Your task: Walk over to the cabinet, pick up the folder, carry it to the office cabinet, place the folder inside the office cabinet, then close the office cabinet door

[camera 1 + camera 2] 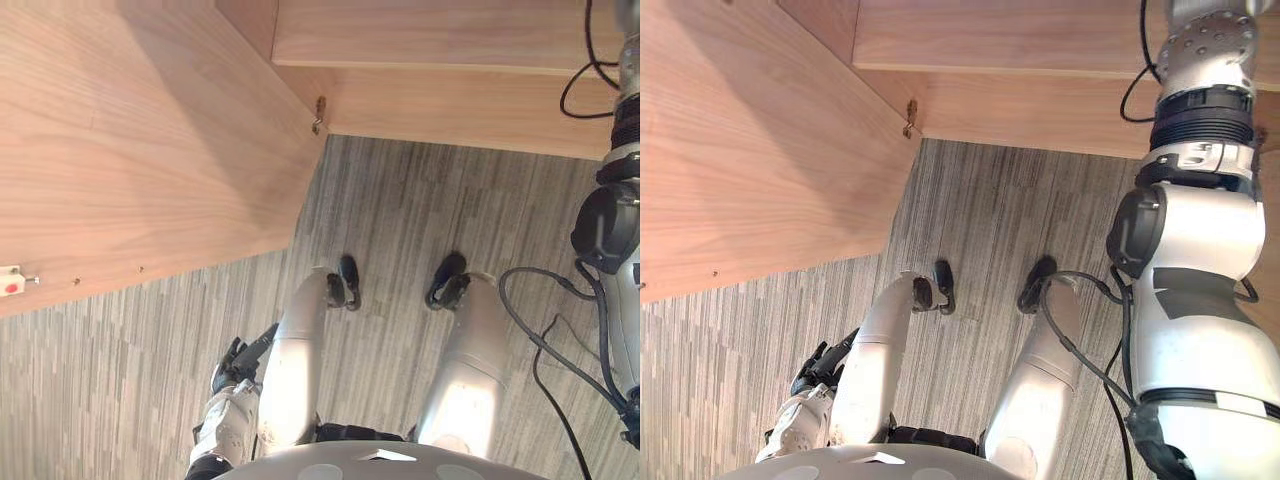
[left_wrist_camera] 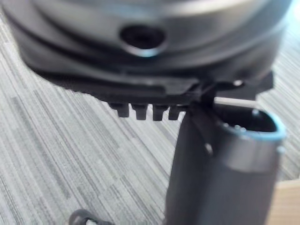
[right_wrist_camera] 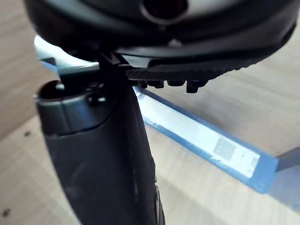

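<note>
Carpet of grey stripes [image 1: 400,210] covers the floor in the L eye view. On the left we see a big light-wood cabinet door panel [image 1: 130,150] swung out over it. A small metal hinge [image 1: 318,115] sits at the corner where the door meets the light-wood cabinet shelf [image 1: 440,35] along the top. A small white latch w/ a red dot [image 1: 11,282] sits at the door's lower left edge. The dark left hand [image 1: 238,362] hangs low, fingers loose and apart, holding nothing.

R eye view: same scene. The silver-grey right arm [image 1: 1200,230] rises at the right side toward the shelf.

L wrist view: carpet past the left hand, nothing in it.

R wrist view: a flat blue folder w/ a white label strip [image 3: 206,145] lies against pale wood boards [image 3: 225,108], just past the dark right hand [image 3: 103,154]. We can't tell whether that hand grips the folder or is merely close to it.
</note>
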`<state>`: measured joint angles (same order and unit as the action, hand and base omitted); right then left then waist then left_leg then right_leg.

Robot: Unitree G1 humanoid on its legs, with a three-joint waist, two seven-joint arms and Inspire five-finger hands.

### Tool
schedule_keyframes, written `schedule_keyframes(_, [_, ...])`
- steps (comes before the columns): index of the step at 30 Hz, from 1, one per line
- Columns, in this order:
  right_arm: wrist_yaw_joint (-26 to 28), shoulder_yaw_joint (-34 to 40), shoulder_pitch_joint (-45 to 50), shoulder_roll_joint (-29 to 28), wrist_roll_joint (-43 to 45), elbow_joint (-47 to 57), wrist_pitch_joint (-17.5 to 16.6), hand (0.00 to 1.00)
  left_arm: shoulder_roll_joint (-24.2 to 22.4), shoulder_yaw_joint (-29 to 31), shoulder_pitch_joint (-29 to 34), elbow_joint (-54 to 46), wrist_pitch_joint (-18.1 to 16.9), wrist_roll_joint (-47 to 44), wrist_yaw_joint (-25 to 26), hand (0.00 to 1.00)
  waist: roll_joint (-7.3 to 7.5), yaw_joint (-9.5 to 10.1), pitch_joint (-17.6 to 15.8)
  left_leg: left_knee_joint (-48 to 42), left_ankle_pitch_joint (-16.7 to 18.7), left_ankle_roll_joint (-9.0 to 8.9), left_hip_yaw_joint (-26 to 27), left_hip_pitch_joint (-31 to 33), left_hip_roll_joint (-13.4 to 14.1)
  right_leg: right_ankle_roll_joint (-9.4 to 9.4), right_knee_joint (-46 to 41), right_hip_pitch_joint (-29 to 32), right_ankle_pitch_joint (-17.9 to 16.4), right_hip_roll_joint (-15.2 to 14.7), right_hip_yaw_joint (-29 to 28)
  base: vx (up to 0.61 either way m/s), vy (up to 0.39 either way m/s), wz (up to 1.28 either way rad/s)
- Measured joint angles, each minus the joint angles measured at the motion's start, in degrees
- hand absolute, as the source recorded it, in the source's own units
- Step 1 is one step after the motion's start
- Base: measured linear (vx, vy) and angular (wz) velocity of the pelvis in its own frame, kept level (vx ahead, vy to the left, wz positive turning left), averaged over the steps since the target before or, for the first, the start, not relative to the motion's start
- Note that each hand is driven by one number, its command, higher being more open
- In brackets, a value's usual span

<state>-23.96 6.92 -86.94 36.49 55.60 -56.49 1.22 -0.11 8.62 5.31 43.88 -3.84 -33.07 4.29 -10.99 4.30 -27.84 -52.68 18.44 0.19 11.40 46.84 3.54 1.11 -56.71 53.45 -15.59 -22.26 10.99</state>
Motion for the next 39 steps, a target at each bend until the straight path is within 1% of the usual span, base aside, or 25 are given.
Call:
schedule_keyframes(2, [2.6, -0.9, 0.9, 0.2, -2.4, -2.0, 2.7, 1.0, 0.0, 0.8, -0.5, 0.7, 0.0, 0.4, -1.0, 1.0, 0.41, 0.05, 0.2, 0.5, 0.0, -0.09, 0.0, -1.3, 0.1, 0.0, 0.6, -1.3, 0.0, 0.3, 0.2, 0.01, 0.067, -0.04])
schedule_keyframes(5, [4.8, -0.6, 5.2, 0.2, -3.5, -2.3, 4.3, 1.0, -0.2, 1.6, -0.6, 0.8, 0.1, 2.2, -1.3, 1.0, 0.74, 0.09, 0.3, 1.9, 0.0, -0.24, -0.5, -4.2, 0.1, 0.05, 2.2, -4.9, 0.0, 0.4, 1.3, 0.01, 0.065, 0.01])
schedule_keyframes(7, [5.6, 0.0, 7.7, -0.3, -3.4, -3.2, 4.7, 1.0, -0.2, 2.5, -0.6, 1.4, 0.1, 2.2, -1.9, 1.0, 1.8, 0.1, 1.2, 3.4, -0.3, -0.41, -0.3, -5.8, 0.1, 0.25, 3.5, -6.5, 0.2, 0.6, 1.6, 0.02, 0.063, -0.02])
schedule_keyframes(8, [6.1, 1.2, 8.8, -0.8, -3.4, -4.3, 5.0, 1.0, -0.2, 3.4, -0.6, 1.8, 0.2, 2.3, -2.1, 1.0, 2.61, 0.09, 1.8, 4.5, -0.6, -0.46, -0.2, -6.7, 0.1, 0.3, 4.6, -7.3, 0.6, 0.8, 1.8, 0.04, 0.07, -0.05])
schedule_keyframes(9, [6.3, 2.4, 10.2, -0.8, -3.5, -4.5, 5.3, 1.0, -0.2, 3.9, -0.7, 2.2, 0.2, 2.4, -2.2, 1.0, 3.09, 0.12, 2.2, 5.8, -1.0, -0.55, -0.3, -7.7, 0.1, 0.25, 6.0, -8.5, 1.0, 1.2, 2.2, 0.04, 0.06, -0.04])
schedule_keyframes(12, [7.9, 3.9, 12.0, -0.8, -5.0, -6.9, 6.2, 1.0, -0.2, 5.6, -0.7, 3.0, 0.3, 4.5, -3.0, 1.0, 3.84, -0.22, 3.3, 9.5, -2.3, -0.58, -0.2, -10.2, -0.3, 0.46, 9.4, -11.1, 2.2, 1.5, 3.1, 0.07, 0.062, -0.01])
schedule_keyframes(13, [8.7, 3.9, 12.0, -0.8, -7.9, -8.2, 6.8, 1.0, -0.4, 5.9, -0.7, 3.2, 0.3, 4.5, -3.4, 1.0, 3.86, -0.45, 3.4, 11.1, -2.7, -0.62, -0.2, -11.6, -0.6, 0.65, 10.6, -12.4, 2.4, 1.5, 3.3, 0.06, 0.04, 0.0])
schedule_keyframes(14, [9.1, 3.8, 12.1, -0.8, -8.8, -8.7, 7.2, 1.0, -0.5, 6.1, -0.7, 3.3, 0.3, 4.5, -3.5, 1.0, 3.89, -0.59, 3.6, 11.8, -3.0, -0.63, -0.1, -12.1, -0.8, 0.69, 11.1, -12.8, 2.6, 1.5, 3.4, 0.05, 0.028, 0.01])
schedule_keyframes(17, [11.1, 2.8, 12.5, -0.8, -12.8, -10.9, 8.9, 1.0, -1.6, 8.3, -0.8, 4.2, 0.3, 6.7, -3.7, 1.0, 3.97, -0.8, 6.2, 14.1, -3.8, -0.72, -0.1, -12.3, -0.9, 0.73, 13.5, -13.1, 3.4, 2.0, 3.9, 0.07, 0.033, -0.01])
schedule_keyframes(19, [12.4, 2.3, 12.5, -0.8, -15.5, -11.3, 10.3, 1.0, -2.0, 9.2, -1.1, 4.3, 0.4, 7.0, -3.9, 1.0, 4.09, -1.26, 6.5, 15.4, -4.0, -0.81, -0.1, -13.5, -0.8, 0.86, 15.0, -14.4, 3.9, 2.5, 4.3, 0.08, 0.025, -0.04])
schedule_keyframes(22, [14.1, 1.3, 12.5, -0.8, -18.8, -11.9, 10.9, 1.0, -2.3, 10.4, -1.5, 5.2, 1.0, 7.1, -4.2, 1.0, 4.23, -1.32, 7.9, 16.6, -4.3, -0.8, 0.1, -13.8, -0.8, 0.78, 16.2, -14.6, 4.5, 2.7, 4.4, 0.06, 0.022, -0.06])
schedule_keyframes(23, [15.8, 1.1, 12.5, -0.8, -21.4, -12.7, 11.0, 1.0, -2.3, 10.6, -1.5, 5.1, 1.3, 8.1, -4.6, 1.0, 4.36, -1.28, 8.2, 17.7, -4.6, -0.8, 0.2, -14.5, -0.8, 0.88, 17.3, -15.3, 5.0, 3.0, 4.6, 0.06, 0.021, -0.05])
schedule_keyframes(24, [16.4, 0.7, 12.5, -0.8, -22.5, -13.0, 11.1, 1.0, -2.3, 10.7, -1.5, 5.2, 1.4, 8.6, -4.8, 1.0, 4.36, -1.29, 8.2, 18.1, -4.7, -0.78, 0.2, -15.0, -0.8, 0.95, 17.9, -15.8, 5.2, 3.1, 4.6, 0.06, 0.017, -0.08])
schedule_keyframes(26, [18.8, -0.9, 12.5, -0.7, -27.6, -13.8, 12.4, 1.0, -2.3, 11.2, -1.5, 5.2, 1.5, 9.0, -5.6, 1.0, 4.34, -1.31, 8.5, 19.4, -5.2, -0.7, 0.3, -16.1, -0.9, 1.05, 19.1, -17.0, 5.7, 3.4, 4.9, 0.05, 0.01, -0.02])
schedule_keyframes(27, [20.2, -1.0, 12.5, -0.7, -30.8, -14.3, 13.1, 1.0, -2.2, 11.6, -1.5, 5.2, 1.6, 9.0, -6.0, 1.0, 4.39, -1.21, 9.3, 19.9, -5.4, -0.69, 0.3, -16.1, -1.0, 1.11, 19.6, -17.0, 5.8, 3.4, 5.0, 0.04, 0.009, 0.02])
schedule_keyframes(29, [22.4, -1.2, 12.5, -0.7, -34.9, -14.8, 13.7, 1.0, -1.7, 12.0, -1.5, 5.1, 1.6, 9.2, -6.6, 1.0, 4.38, -1.09, 9.9, 20.1, -5.5, -0.72, 0.2, -16.3, -1.0, 1.11, 20.0, -17.3, 5.8, 3.5, 5.3, 0.02, 0.0, 0.01])
schedule_keyframes(34, [27.2, -1.8, 12.6, 0.1, -46.5, -14.7, 13.8, 1.0, -0.6, 12.7, -1.5, 5.1, 1.8, 9.5, -8.6, 1.0, 4.24, -0.6, 10.2, 20.3, -5.6, -0.76, -0.1, -16.4, -1.0, 1.11, 20.1, -17.7, 5.8, 3.5, 5.6, 0.01, -0.004, 0.02])
schedule_keyframes(35, [28.0, -1.8, 12.9, 0.2, -47.7, -14.6, 13.7, 1.0, -0.5, 12.7, -1.4, 5.1, 1.9, 9.6, -8.8, 1.0, 4.21, -0.42, 10.2, 20.3, -5.7, -0.77, -0.1, -16.4, -1.0, 1.11, 20.2, -17.6, 5.8, 3.5, 5.6, 0.0, 0.0, 0.0])
schedule_keyframes(36, [29.6, -2.0, 14.2, 0.6, -50.4, -14.3, 13.5, 1.0, -0.4, 12.7, -1.4, 5.1, 1.9, 10.2, -9.4, 1.0, 4.1, 0.1, 10.3, 20.5, -5.8, -0.78, -0.2, -16.4, -1.0, 1.1, 20.2, -17.6, 5.8, 3.5, 5.7, 0.0, -0.016, 0.04])
schedule_keyframes(37, [32.7, -2.3, 16.4, 1.2, -55.6, -12.8, 13.3, 1.0, 0.0, 12.4, -1.4, 5.1, 2.0, 11.3, -10.5, 1.0, 3.99, 0.62, 10.4, 20.8, -6.0, -0.81, -0.3, -16.4, -1.1, 1.09, 20.2, -17.6, 5.8, 3.4, 5.9, 0.0, -0.019, 0.06])
schedule_keyframes(39, [36.1, -3.2, 19.0, 1.3, -60.8, -11.8, 12.8, 1.0, 0.6, 12.4, -1.1, 5.1, 2.3, 11.9, -11.3, 1.0, 3.97, 0.98, 10.4, 21.1, -6.2, -0.88, -0.4, -16.4, -1.2, 1.06, 20.3, -17.6, 5.8, 3.4, 6.0, 0.01, -0.019, 0.05])
